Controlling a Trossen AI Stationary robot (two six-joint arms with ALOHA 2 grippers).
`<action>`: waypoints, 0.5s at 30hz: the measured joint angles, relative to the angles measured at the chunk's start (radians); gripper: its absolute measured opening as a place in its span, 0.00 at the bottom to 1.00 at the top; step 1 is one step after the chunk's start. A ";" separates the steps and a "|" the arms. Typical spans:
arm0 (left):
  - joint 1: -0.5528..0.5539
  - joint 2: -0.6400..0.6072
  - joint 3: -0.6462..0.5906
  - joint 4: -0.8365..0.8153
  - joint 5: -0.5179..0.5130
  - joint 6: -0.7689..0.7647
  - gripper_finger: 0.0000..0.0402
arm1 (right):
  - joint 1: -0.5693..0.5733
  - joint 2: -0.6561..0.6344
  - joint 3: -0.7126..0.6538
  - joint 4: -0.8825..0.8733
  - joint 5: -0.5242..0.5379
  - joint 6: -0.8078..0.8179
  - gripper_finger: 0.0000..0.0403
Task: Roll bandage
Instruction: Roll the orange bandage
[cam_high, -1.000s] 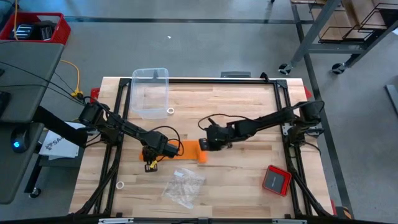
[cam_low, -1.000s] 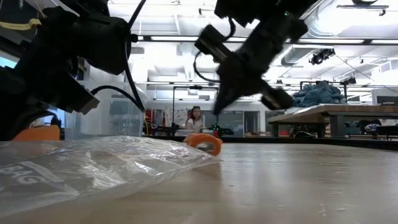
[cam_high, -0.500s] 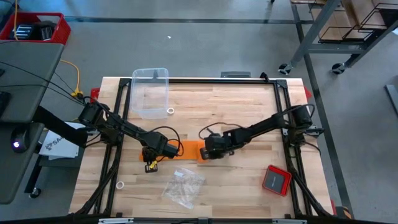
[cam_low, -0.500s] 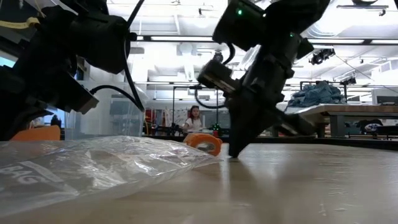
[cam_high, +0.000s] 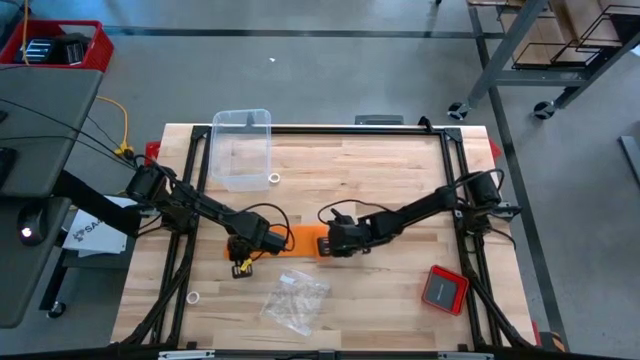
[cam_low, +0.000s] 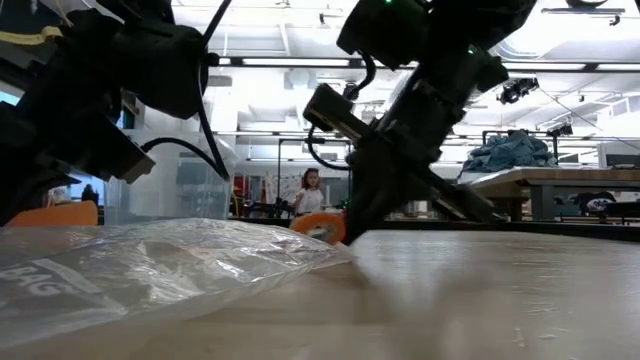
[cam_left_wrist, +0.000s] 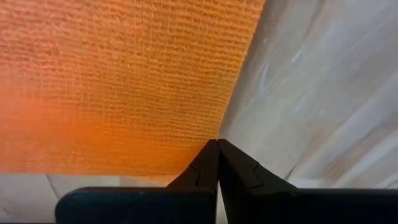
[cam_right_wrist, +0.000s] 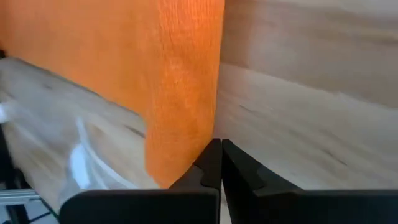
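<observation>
The orange bandage (cam_high: 297, 240) lies flat on the wooden table, its right end curled into a small roll (cam_low: 318, 226). My left gripper (cam_high: 243, 247) is shut and stands at the bandage's left end, which fills the left wrist view (cam_left_wrist: 124, 81). My right gripper (cam_high: 328, 246) is shut, low on the table, right beside the rolled end (cam_right_wrist: 183, 124). My left gripper presses its shut fingertips (cam_left_wrist: 217, 152) down on the flat bandage at its edge (cam_left_wrist: 211, 134), near a corner, coming from above. The strip lies flat on the table under them. My right gripper has its shut fingertips (cam_right_wrist: 210, 158) against the side of the rolled end (cam_right_wrist: 186, 158), slanting down from the table's right. The roll rests on the table.
A clear plastic bin (cam_high: 242, 148) stands at the far left, with a white ring (cam_high: 274, 179) beside it. A clear plastic bag (cam_high: 293, 300) lies near the front edge, close to the bandage. A red square device (cam_high: 443, 289) lies at the front right.
My right gripper has come down from above the table, up against the bandage's rolled end. Its tips now stand on the table beside the roll.
</observation>
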 joint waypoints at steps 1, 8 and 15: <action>-0.001 0.000 0.000 -0.008 0.003 0.000 0.00 | -0.001 0.000 0.005 0.007 0.006 -0.010 0.00; -0.023 0.000 0.000 -0.063 0.035 -0.002 0.00 | -0.014 0.000 0.041 0.055 0.019 -0.050 0.00; -0.076 0.000 0.000 -0.067 0.084 -0.039 0.00 | -0.055 0.036 0.052 0.191 0.027 -0.088 0.00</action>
